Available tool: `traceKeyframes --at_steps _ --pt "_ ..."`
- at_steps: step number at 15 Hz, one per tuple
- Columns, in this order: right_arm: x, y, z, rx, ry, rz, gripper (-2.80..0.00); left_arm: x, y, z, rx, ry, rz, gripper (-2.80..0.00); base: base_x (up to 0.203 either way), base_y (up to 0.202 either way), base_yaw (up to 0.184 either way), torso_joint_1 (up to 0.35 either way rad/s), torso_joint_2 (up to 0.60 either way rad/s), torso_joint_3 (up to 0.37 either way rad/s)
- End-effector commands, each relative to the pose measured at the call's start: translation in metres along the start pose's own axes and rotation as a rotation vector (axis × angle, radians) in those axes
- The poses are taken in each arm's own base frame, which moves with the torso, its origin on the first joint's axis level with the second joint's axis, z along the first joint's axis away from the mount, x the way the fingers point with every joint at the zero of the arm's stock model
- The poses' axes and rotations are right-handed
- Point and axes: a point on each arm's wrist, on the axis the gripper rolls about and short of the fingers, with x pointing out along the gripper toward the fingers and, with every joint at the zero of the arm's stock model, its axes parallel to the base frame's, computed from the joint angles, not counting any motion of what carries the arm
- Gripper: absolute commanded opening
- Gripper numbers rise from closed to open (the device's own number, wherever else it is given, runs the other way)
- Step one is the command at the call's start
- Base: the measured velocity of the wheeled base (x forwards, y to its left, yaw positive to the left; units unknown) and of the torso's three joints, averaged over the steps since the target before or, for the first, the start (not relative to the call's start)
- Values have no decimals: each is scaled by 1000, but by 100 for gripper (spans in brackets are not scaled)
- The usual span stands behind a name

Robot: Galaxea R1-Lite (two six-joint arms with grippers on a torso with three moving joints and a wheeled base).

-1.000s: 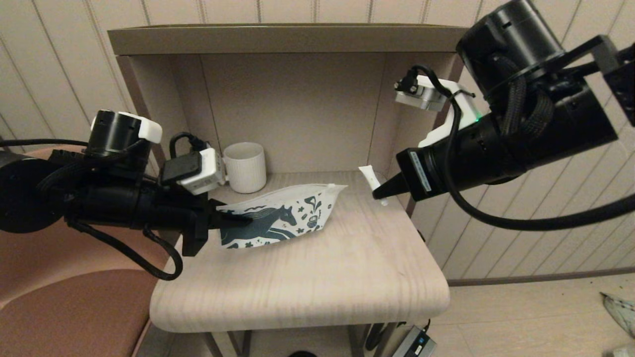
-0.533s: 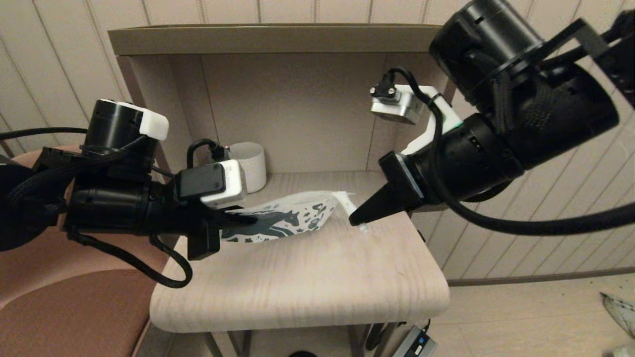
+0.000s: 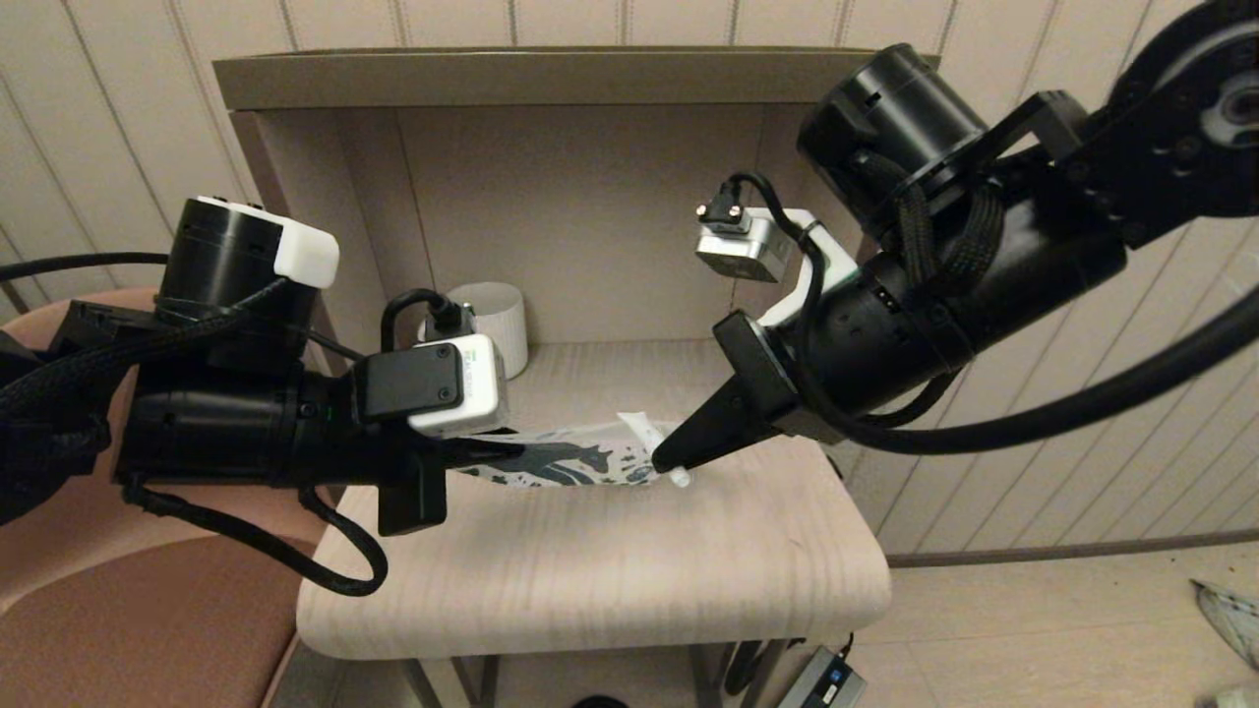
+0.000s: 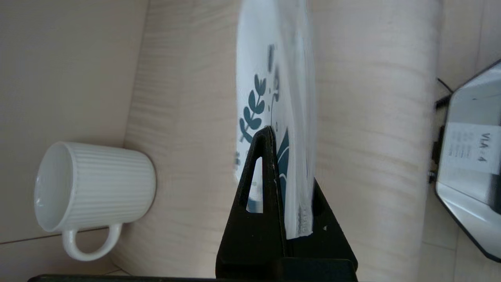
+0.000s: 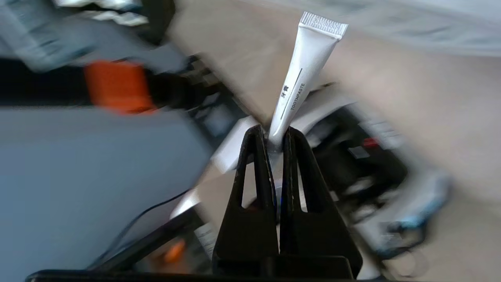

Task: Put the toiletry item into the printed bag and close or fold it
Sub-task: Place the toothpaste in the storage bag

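Here, in the head view, the right gripper (image 3: 672, 460) is clamped on the toiletry item (image 3: 641, 437), a slim white tube whose crimped tail sticks out toward ten o'clock from the fingertips while its cap end shows just below them. The printed bag (image 3: 575, 460) lies at nine o'clock from those fingertips, held off the table (image 3: 610, 570) by the left gripper (image 3: 497, 454), which pinches the bag's near end. The bag's long axis runs three-to-nine, with its far end reaching the tube, so the two appear to meet or overlap there; whether the tail has entered the mouth I cannot tell. A white ribbed mug (image 3: 492, 320) stands at the back, at eleven o'clock from the bag.

In the left wrist view, the left gripper (image 4: 289, 149) is closed on the printed bag (image 4: 274, 98), one finger on each face, and the bag runs straight away from the jaws toward twelve o'clock, seen edge-on. The mug (image 4: 92, 188) sits apart at nine o'clock.

In the right wrist view, the right gripper (image 5: 276, 135) grips the toiletry item (image 5: 303, 78) near its cap end, and the tube's long axis leans toward one o'clock, crimp leading. The right arm carries the tube, so I judge that it must slide the tube crimp-first along the bag's axis toward the left jaws.
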Motion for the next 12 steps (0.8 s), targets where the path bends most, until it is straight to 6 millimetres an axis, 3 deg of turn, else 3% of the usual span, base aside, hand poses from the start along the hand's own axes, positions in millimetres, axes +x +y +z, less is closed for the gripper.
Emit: traceKeyframes --at_steps 1,5,12 --pt "-2 -5 1 36 24 57 -280 5 -1 -2 7 -4 -2 -280 0 0 0 0 0 0" --pt "6 -18 6 105 43 47 -280 8 -2 -4 11 -17 17 -280 0 0 0 0 0 0" --pt "2 -34 8 163 46 14 -280 8 -2 -5 9 -15 17 -280 0 0 0 0 0 0"
